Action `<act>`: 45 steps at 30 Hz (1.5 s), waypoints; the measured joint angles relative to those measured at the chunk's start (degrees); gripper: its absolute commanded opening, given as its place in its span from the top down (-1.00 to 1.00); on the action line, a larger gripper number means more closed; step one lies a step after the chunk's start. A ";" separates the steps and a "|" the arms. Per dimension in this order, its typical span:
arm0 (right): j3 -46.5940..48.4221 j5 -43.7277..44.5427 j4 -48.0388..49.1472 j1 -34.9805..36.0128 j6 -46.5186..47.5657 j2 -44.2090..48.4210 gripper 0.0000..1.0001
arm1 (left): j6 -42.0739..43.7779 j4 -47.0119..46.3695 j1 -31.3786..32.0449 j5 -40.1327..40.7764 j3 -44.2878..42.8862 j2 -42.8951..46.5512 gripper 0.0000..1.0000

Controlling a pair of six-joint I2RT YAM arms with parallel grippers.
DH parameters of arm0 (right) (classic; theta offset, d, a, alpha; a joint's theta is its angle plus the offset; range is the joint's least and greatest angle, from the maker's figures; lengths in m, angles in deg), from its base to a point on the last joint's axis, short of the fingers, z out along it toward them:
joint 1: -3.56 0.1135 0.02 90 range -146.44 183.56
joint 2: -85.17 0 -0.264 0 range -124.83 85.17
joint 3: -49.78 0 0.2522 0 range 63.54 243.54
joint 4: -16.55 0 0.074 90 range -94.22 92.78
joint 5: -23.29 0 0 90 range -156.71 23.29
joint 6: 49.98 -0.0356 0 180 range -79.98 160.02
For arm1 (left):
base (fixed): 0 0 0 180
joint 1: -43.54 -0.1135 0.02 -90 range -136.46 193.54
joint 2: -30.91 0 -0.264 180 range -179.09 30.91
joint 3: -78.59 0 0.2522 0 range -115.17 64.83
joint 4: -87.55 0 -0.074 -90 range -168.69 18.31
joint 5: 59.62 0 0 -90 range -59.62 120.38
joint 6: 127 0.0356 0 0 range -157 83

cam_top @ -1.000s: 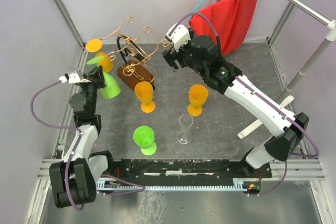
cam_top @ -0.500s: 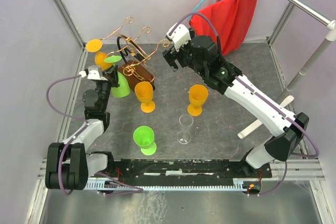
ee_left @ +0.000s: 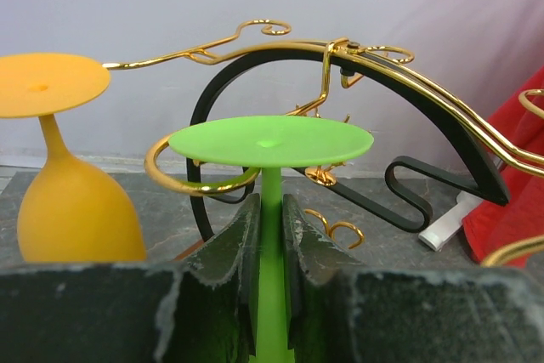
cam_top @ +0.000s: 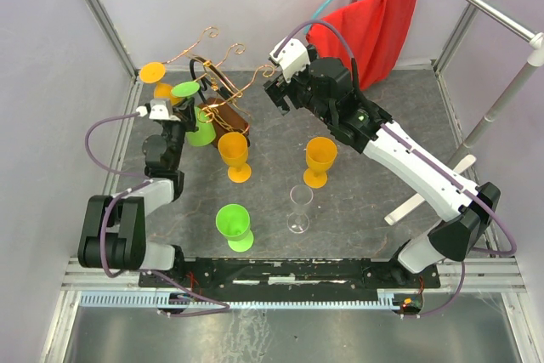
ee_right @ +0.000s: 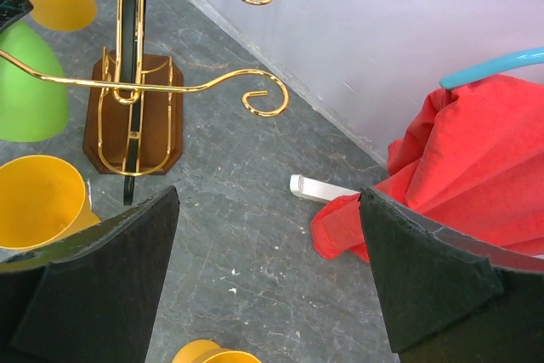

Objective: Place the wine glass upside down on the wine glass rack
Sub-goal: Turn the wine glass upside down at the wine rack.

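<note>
Hanging step: left tool (ee_left: 270,240) clamps the inverted green wine glass (ee_left: 270,140) by its stem, foot just beside a curled arm of the wine glass rack (ee_left: 326,74). I'd feed the stem into that arm level and slowly. Right tool (ee_right: 268,240) gapes empty above the worktop (ee_right: 246,235).

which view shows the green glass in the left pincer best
Left wrist: the green glass is close up, stem clamped in the left pincer, foot up beside a curled arm of the wine glass rack. Top external shows it small. Right wrist catches only its bowl and a sliver of foot at the edge.
</note>
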 measured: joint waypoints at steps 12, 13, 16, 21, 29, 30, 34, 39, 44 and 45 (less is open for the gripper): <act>-0.85 1.60 0.02 0.00 1.77 0.00 -0.91 | 0.02 -7.43 0.24 2.95 -3.04 -8.26 0.95; -0.85 1.62 0.02 0.00 1.88 0.00 -0.92 | 0.09 -7.69 0.22 3.74 -3.19 -8.74 0.95; -0.85 1.62 0.02 0.00 2.32 0.00 -0.92 | 0.46 -9.05 0.17 6.40 -3.37 -10.03 0.95; -0.85 1.64 -0.02 0.00 2.86 0.00 -0.93 | 1.27 -10.19 0.17 9.29 -3.34 -10.62 0.95; -1.11 2.05 0.00 0.00 2.91 0.02 -0.93 | 3.61 -10.27 -0.09 11.89 0.50 -6.32 0.95; -1.31 2.05 0.00 0.00 2.91 0.02 -0.93 | 3.98 -9.73 -0.09 11.72 1.11 -5.73 0.95; -2.14 2.08 -0.11 0.00 2.89 0.02 -0.93 | 4.81 -7.32 -0.04 10.40 1.81 -1.36 0.95; -2.93 2.23 -0.15 0.00 2.89 0.02 -0.93 | 5.16 -4.92 -0.20 7.58 1.81 0.13 0.93; -3.37 2.78 -0.15 0.00 2.84 0.35 -0.93 | 5.05 -5.31 -0.17 5.18 1.16 -2.43 0.34; -3.50 2.89 -0.17 0.00 2.84 0.50 -0.93 | 5.01 -5.73 -0.13 4.55 0.59 -3.45 0.27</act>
